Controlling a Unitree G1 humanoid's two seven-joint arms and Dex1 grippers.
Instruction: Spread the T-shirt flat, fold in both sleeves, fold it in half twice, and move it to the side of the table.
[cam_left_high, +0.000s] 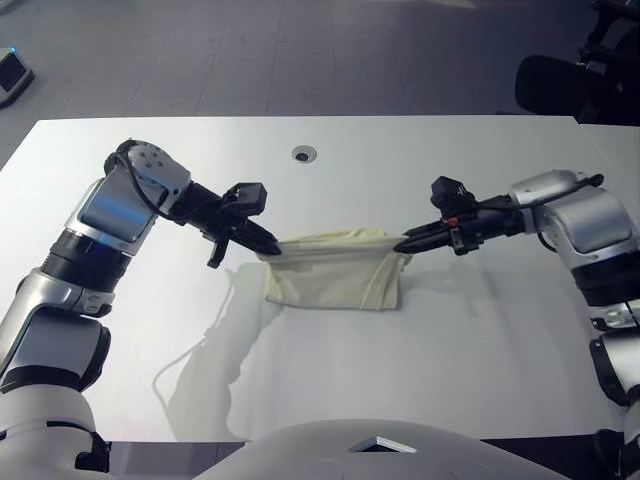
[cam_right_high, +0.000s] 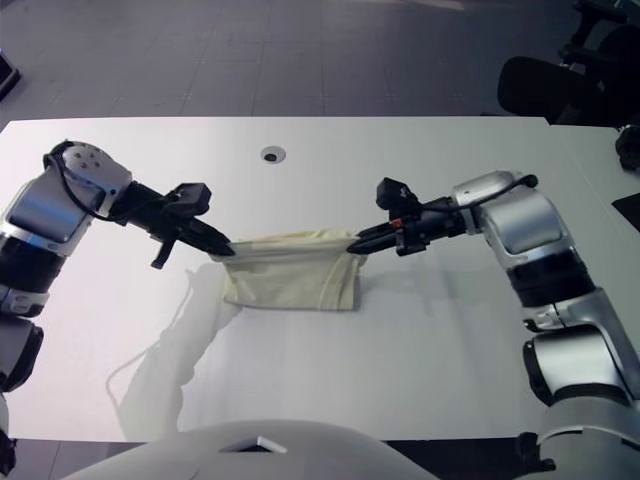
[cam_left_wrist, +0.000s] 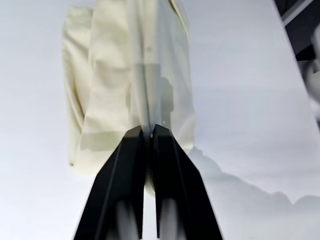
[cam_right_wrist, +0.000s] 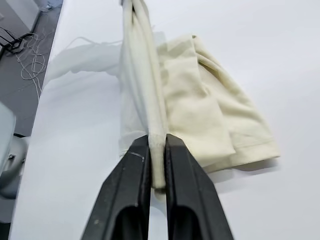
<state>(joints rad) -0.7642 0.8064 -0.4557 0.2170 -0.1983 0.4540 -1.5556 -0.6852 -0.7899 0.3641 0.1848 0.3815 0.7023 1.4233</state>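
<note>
Left gripper (cam_left_high: 268, 248) and right gripper (cam_left_high: 404, 243): each clamped on one far corner of the pale yellow, folded cloth T-shirt (cam_left_high: 335, 278). Far edge taut between them, near part draped on the white table (cam_left_high: 480, 370), centre. Probably light and limp, so best gripped at the corners.

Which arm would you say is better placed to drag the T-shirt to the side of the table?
Probably the right. Both pincers are shut on opposite ends of the T-shirt, but the right pincer pinches a thicker bunch of cloth, the left pincer only a thin edge.
</note>
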